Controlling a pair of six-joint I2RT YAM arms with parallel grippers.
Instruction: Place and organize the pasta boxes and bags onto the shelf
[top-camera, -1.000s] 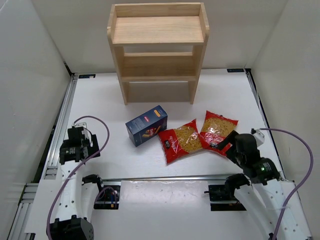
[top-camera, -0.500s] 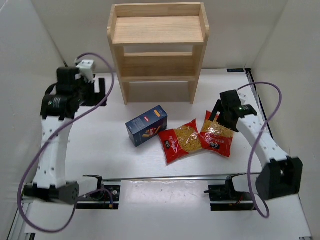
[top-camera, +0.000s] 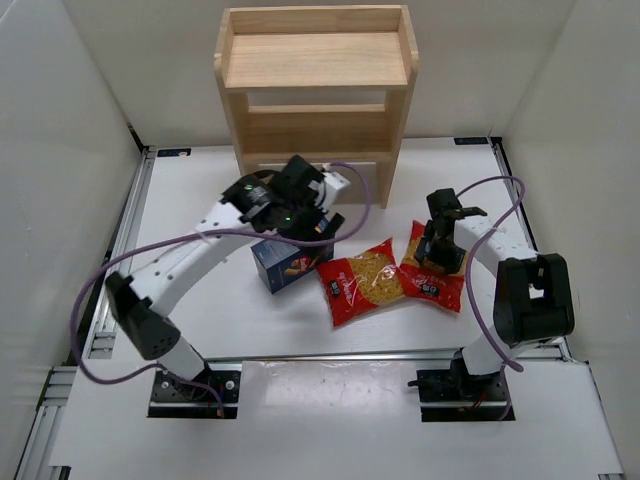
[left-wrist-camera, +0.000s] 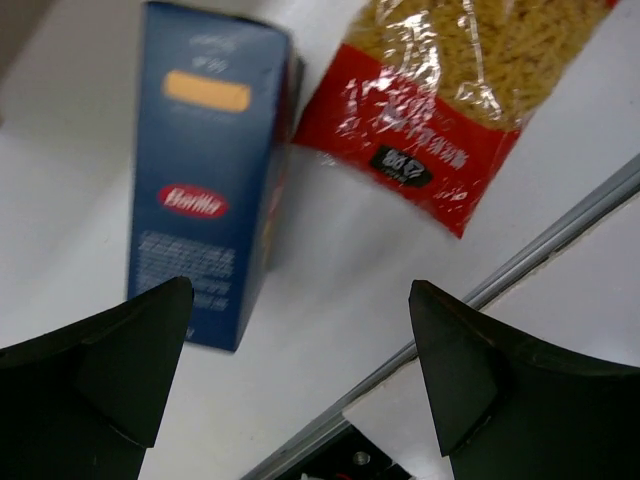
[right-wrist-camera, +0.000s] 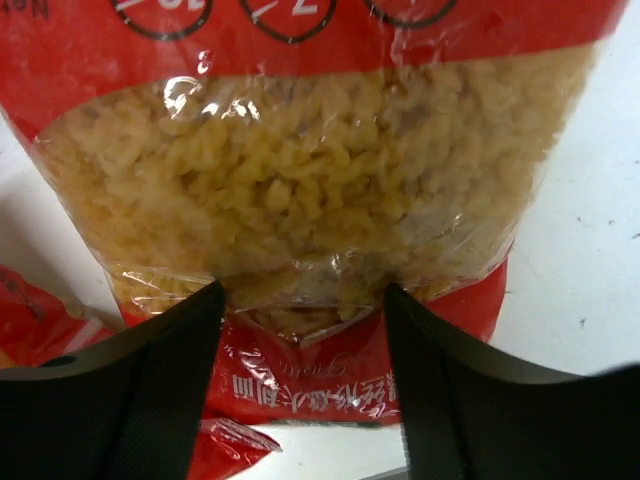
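- shelf (top-camera: 315, 100): light wood, three tiers, upright at far side of table (top-camera: 190, 200), close to back wall.
- pasta box (top-camera: 283, 266): dark blue, lying on a long narrow side on table in front of shelf, well apart from it. red logo + orange stripe face up in left wrist view.
- bag a (top-camera: 362, 280): red w/ clear window, yellow pasta inside, flat on table just right of box. one corner reaches box edge; contact can't tell.
- bag b (top-camera: 436, 286): same type, flat, right of bag a. their adjoining edges meet.
- left gripper (top-camera: 315, 222): arm stretched across table, gripper above far end of box. jaws wide apart, nothing between them. left wrist view looks down on box, bag a and metal rail (left-wrist-camera: 520, 260) at near table edge. gripper looks clear of box, height can't tell.
- right gripper (top-camera: 440, 252): pointing down over bag b. jaws spread, one finger (right-wrist-camera: 150, 390) on each side of lower edge of pasta window. not closed on bag; whether pads touch plastic can't tell.
- both bags + box all on table.
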